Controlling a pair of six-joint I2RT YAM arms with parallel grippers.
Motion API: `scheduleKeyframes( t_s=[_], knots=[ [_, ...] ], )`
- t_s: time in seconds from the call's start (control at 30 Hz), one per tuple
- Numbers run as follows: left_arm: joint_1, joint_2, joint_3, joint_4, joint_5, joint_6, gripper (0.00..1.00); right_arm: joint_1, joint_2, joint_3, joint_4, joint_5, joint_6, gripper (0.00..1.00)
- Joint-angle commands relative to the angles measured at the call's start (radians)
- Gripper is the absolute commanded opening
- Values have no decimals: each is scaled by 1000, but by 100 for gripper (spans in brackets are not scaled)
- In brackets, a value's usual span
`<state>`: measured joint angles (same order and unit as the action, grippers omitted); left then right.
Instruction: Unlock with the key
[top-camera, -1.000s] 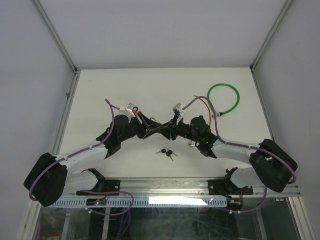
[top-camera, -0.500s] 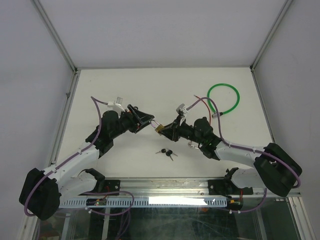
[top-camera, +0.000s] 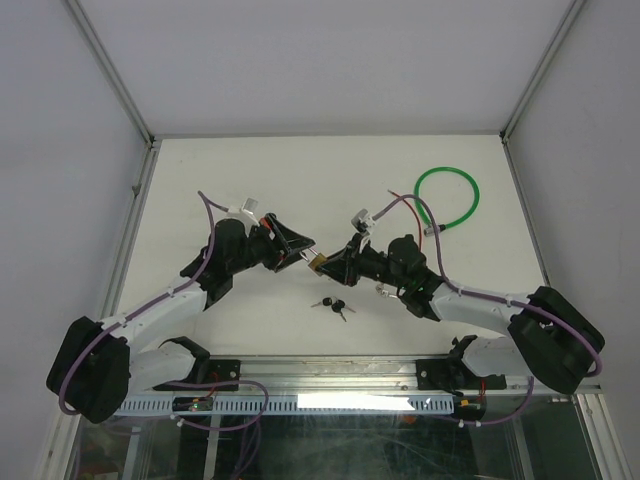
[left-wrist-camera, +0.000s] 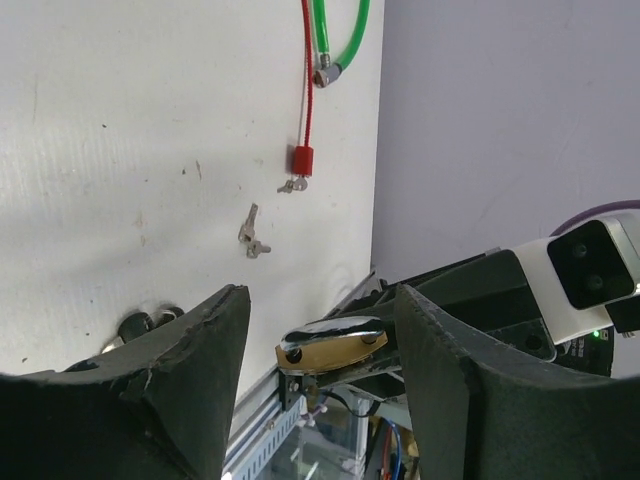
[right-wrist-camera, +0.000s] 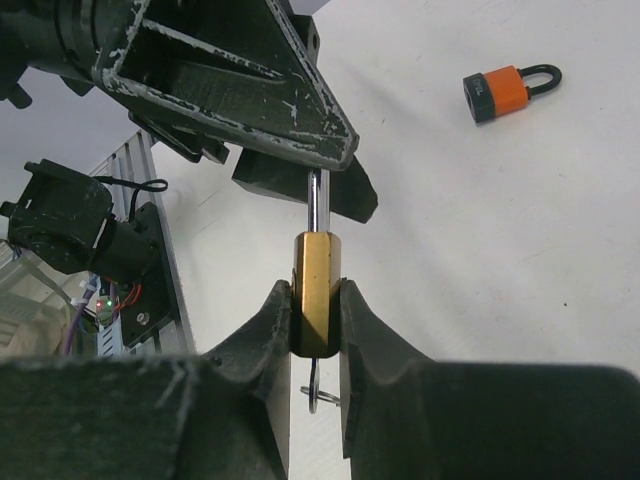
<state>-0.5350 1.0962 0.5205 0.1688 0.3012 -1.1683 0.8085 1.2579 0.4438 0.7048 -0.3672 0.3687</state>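
The left pincer (top-camera: 298, 247), which was drawn back a moment ago, is again at the brass padlock (right-wrist-camera: 317, 270). Its jaws stand apart on both sides of the shackle and do not grip it. The right pincer (right-wrist-camera: 316, 302) clamps the padlock body above the counter (top-camera: 250, 170). Some keys (top-camera: 333, 305) lie near the padlock, toward the arm bases, but one is already in it, so I judge the unlocking is under way.

Green cable loop (top-camera: 476, 197) far right on table (top-camera: 250, 170) — orange padlock (right-wrist-camera: 505, 90) lying flat.
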Motion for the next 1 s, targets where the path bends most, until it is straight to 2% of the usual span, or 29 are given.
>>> scheduleKeyframes(
  t_s=[0.0, 0.37, 0.53, 0.63, 0.77, 0.97],
  knots=[
    [3, 39, 46, 137, 126, -33, 59, 0, 8, 32, 101, -40, 18, 0],
    [3, 115, 101, 211, 228, -39, 60, 1, 115, 96, 80, -155, 27, 0],
    [3, 135, 111, 222, 251, -29, 59, -2, 83, 84, 39, -51, 17, 0],
    [4, 132, 104, 233, 244, -26, 60, -5, 49, 95, -20, -48, -26, 0],
    [3, 166, 129, 330, 313, -30, 60, -5, 69, 142, -113, -85, -57, 0],
    [3, 200, 140, 463, 400, -18, 58, -51, 116, 149, -148, -121, -14, 0]
  ],
)
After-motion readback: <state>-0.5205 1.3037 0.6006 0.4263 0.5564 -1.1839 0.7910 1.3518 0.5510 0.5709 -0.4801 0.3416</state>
